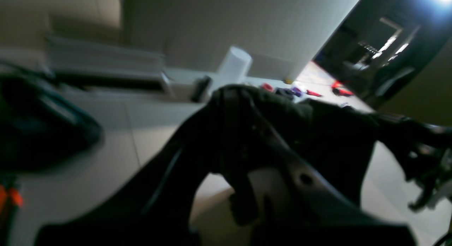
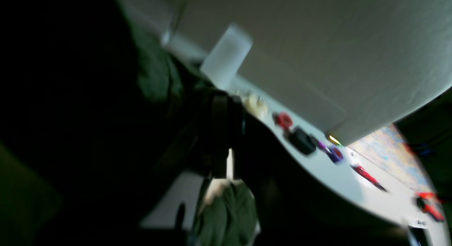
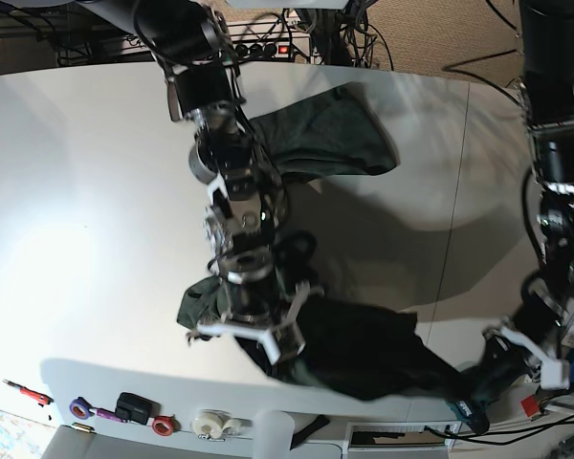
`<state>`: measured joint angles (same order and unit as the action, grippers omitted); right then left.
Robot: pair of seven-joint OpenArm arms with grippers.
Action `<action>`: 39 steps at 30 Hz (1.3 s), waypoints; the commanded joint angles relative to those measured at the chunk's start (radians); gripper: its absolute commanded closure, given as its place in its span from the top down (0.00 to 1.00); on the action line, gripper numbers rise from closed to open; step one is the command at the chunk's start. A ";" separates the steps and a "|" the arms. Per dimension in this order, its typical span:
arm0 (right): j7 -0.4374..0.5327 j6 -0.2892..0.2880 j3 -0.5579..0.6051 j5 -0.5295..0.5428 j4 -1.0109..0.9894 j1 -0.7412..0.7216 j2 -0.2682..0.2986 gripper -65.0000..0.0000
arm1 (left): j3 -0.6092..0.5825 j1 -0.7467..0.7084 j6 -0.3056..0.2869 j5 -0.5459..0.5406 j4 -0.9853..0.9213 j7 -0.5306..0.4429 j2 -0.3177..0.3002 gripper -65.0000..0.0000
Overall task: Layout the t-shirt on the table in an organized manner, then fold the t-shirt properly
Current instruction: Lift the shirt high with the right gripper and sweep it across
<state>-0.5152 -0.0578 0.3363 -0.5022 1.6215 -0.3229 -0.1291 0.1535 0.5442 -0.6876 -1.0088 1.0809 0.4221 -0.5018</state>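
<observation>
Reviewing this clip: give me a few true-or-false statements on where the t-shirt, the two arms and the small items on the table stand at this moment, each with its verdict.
1. The t-shirt lies flat and spread out on the table. False: it is bunched and stretched between the two arms.
2. The right gripper is shut on the t-shirt. True.
3. The left gripper hangs open, away from the cloth. False: it is shut on the t-shirt's other end, near the table's edge.
4. Rolls of tape and other small items sit in a row along one table edge. True.
5. The t-shirt is bright red. False: it is dark green.
</observation>
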 commanded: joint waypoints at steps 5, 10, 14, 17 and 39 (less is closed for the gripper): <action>0.029 0.013 -0.063 0.085 0.018 -0.091 -0.013 0.00 | 0.008 0.072 -0.011 -0.023 0.017 -0.031 -0.080 0.00; 0.019 0.001 -0.089 0.095 0.018 -0.084 -0.013 0.00 | 0.009 0.074 -0.011 -0.023 0.017 -0.040 -0.121 0.00; -0.027 -0.065 -0.087 0.187 0.018 -0.068 -0.012 0.00 | 0.008 0.074 -0.011 -0.022 0.017 -0.042 -0.127 0.00; -0.039 -0.132 -0.087 0.252 0.018 -0.042 -0.013 0.00 | 0.008 0.074 -0.011 -0.023 0.017 -0.042 -0.127 0.00; -0.001 -0.183 -0.090 0.389 0.018 -0.120 -0.013 0.00 | 0.005 0.172 -0.011 0.007 0.017 -0.038 -0.127 0.00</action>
<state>-0.5571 -0.2428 0.2478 -0.1169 1.6203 -0.4122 -0.1352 0.1516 0.6758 -0.6930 -0.9699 1.0798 0.4236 -0.6071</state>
